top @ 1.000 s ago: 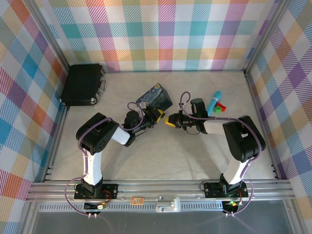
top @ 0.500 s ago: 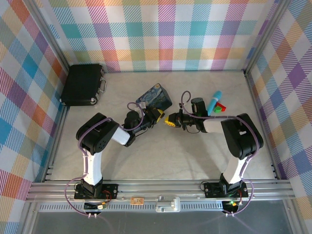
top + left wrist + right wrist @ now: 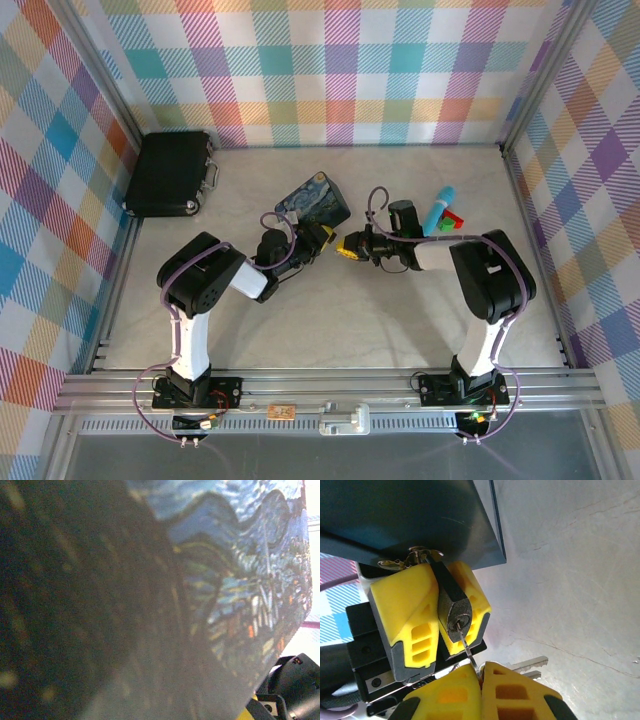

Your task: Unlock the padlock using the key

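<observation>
Overhead, left gripper point(image 3: 318, 236) and right gripper point(image 3: 348, 247) face each other beside the blue tin point(image 3: 316, 199), whose painted side crowds the left wrist; from the right wrist, the left clamps the padlock point(image 3: 451, 605) at the tin's edge, the right pinching the key point(image 3: 467, 650) in its keyhole.

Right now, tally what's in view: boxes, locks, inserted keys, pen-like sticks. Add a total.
Boxes: 2, the black case and the blue tin
Locks: 1, the padlock
Inserted keys: 1, the key
Sticks: 1, the blue-tipped stick
Total: 5
</observation>
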Controlling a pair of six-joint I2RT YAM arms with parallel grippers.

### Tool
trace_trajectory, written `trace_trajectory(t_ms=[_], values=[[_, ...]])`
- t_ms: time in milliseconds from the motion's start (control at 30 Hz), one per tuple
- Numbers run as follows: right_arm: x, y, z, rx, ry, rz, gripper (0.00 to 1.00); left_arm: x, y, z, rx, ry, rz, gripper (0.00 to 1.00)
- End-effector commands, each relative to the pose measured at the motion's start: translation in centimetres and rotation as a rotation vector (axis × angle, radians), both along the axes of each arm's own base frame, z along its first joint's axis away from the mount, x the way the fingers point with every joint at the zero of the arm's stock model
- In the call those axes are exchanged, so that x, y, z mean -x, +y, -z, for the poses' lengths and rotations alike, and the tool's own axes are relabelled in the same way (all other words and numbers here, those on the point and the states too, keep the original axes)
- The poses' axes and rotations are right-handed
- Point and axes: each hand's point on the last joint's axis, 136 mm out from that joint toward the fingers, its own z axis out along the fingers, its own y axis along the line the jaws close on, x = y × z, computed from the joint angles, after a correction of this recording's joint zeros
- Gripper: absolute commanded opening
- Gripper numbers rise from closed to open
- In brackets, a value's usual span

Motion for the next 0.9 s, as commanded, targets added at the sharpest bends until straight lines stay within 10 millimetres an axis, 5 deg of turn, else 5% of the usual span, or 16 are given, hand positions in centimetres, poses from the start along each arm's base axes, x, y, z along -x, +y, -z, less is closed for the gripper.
trace_trajectory(t_ms=[0, 200, 667, 867], values=[[-2.9, 0.6, -1.7, 0.066, -0.207, -0.003, 0.0, 5.6, -5.0, -1.2, 0.027, -0.006, 0.284, 0.0], [-2.3, 0.6, -2.1, 0.139, -0.218, 0.027, 0.0, 5.5, -4.8, -0.8, 0.023, 0.009, 0.267, 0.0], [-3.3, 1.9, -4.0, -0.179, 0.042, 0.08, 0.0, 6.7, -5.6, -2.2, 0.078, -0.002, 0.314, 0.0], [-3.2, 0.5, -2.8, -0.106, 0.063, 0.023, 0.0, 7.7, -6.4, -2.8, 0.07, -0.011, 0.373, 0.0]])
